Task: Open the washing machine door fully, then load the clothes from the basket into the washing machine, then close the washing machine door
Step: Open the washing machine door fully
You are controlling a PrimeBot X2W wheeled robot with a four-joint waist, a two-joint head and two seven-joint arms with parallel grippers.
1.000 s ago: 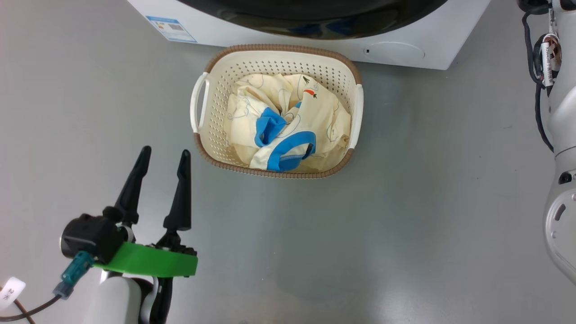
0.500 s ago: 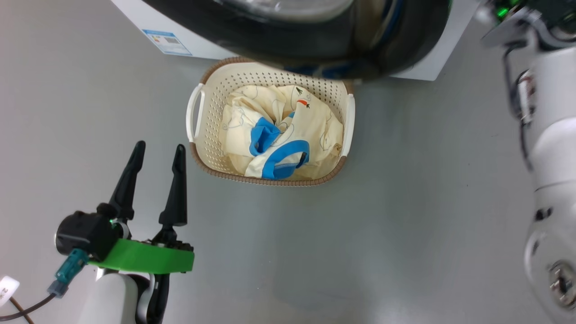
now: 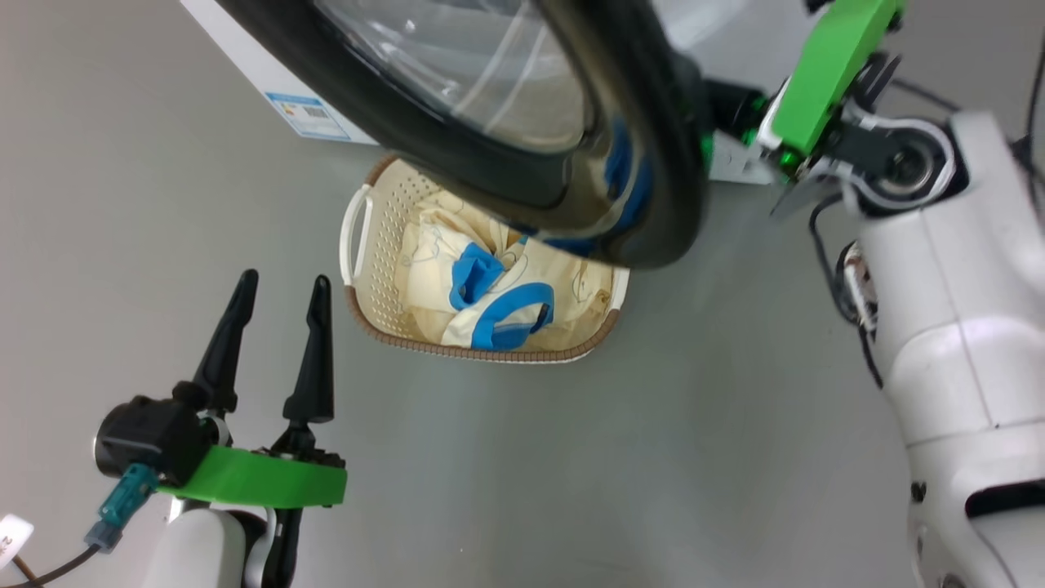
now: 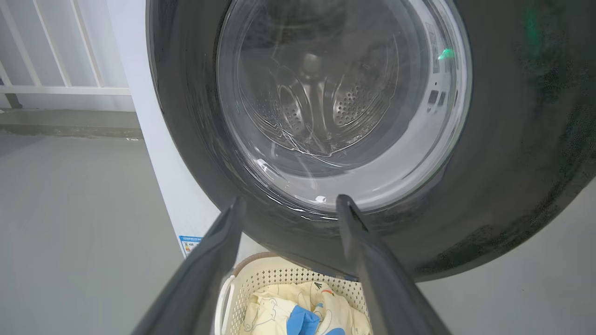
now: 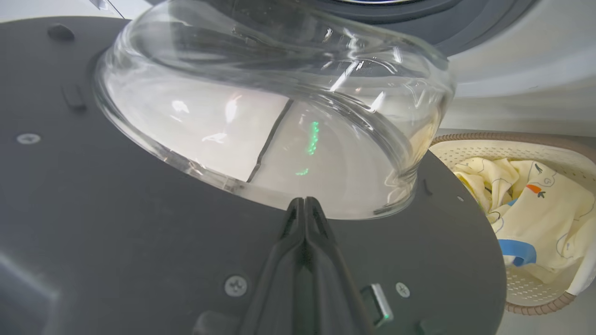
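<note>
Now the washing machine door (image 3: 506, 106) stands swung out from the washing machine (image 4: 163, 177) and hangs over the far part of the basket (image 3: 384, 245), where a second ago it showed as just a dark strip at the top of the head view; the camera has shifted too, so part of that is the view moving; the right arm has come in at the door's free edge; right gripper (image 5: 305, 204) is clenched, fingers pressed together, lying along the door's dark inner face just below the glass bowl, grasping nothing; left gripper (image 3: 283, 286) is released, fingers spread, empty, over the floor left of the basket; meaning: step one is under way, door looks partly open, not yet fully; loading not begun, since the clothes (image 3: 498, 302) all lie in the basket on the floor before the machine; counts: one door, one machine, one basket with two white handles (right one half hidden by the door), one blue label (image 3: 314, 117), two grippers; clothes are one crumpled heap, garment count unclear.
</note>
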